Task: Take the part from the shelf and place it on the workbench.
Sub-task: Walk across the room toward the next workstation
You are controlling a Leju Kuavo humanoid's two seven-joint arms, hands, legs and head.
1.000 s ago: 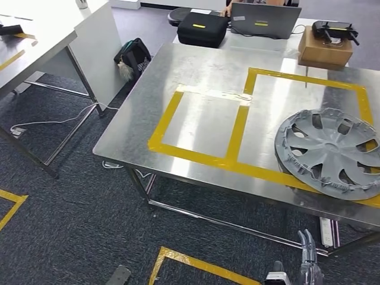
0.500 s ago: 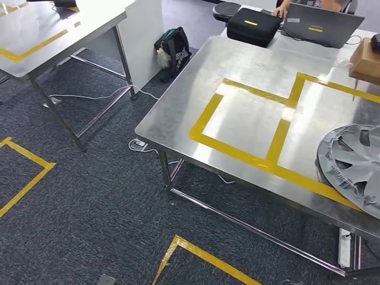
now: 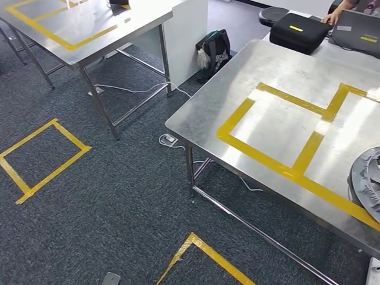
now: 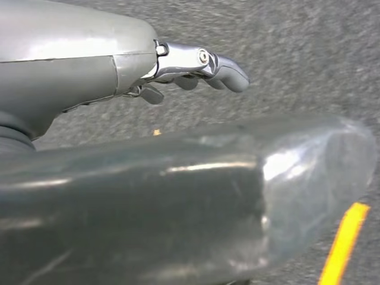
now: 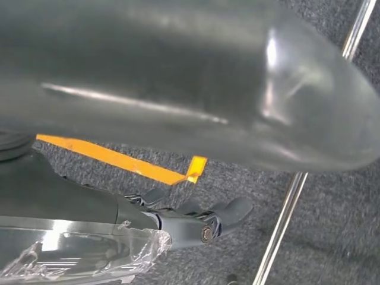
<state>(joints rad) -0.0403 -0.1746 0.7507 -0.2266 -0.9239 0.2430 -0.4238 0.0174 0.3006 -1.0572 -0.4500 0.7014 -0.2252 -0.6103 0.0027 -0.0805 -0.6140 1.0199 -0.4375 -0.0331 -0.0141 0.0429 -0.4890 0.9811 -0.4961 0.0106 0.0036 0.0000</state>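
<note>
Your task part, the grey plastic wheel cover [image 3: 365,181], lies flat on the steel-topped workbench [image 3: 224,104] at the far right edge of the head view. You see just a curved slice of its rim, cut off by the picture's right edge. It is round, so no long axis can be read; which face is up you cannot tell from this slice. It overlaps the near strip of the yellow tape outline [image 3: 287,169] that marks two adjoining rectangles on the bench top.

Your left hand [image 4: 197,65] hangs over dark carpet in the left wrist view. Its fingers [image 4: 226,74] are extended and slightly bent, holding nothing. Your right hand [image 5: 197,222] hangs likewise in the right wrist view, fingers [image 5: 233,211] lying close together and nearly straight, nothing in them, above a yellow floor tape strip [image 5: 121,160] and beside a bright metal table rail [image 5: 291,196].

Beyond the bench stands a black zipped case [image 3: 298,32], with a person's hand [image 3: 336,16] beside it. A black bag [image 3: 214,50] sits on the floor against a white panel [image 3: 186,35]. A second steel table with yellow tape [image 3: 81,27] stands to the left, well apart from the workbench. A yellow tape square [image 3: 43,157] marks the carpet in front of it.
</note>
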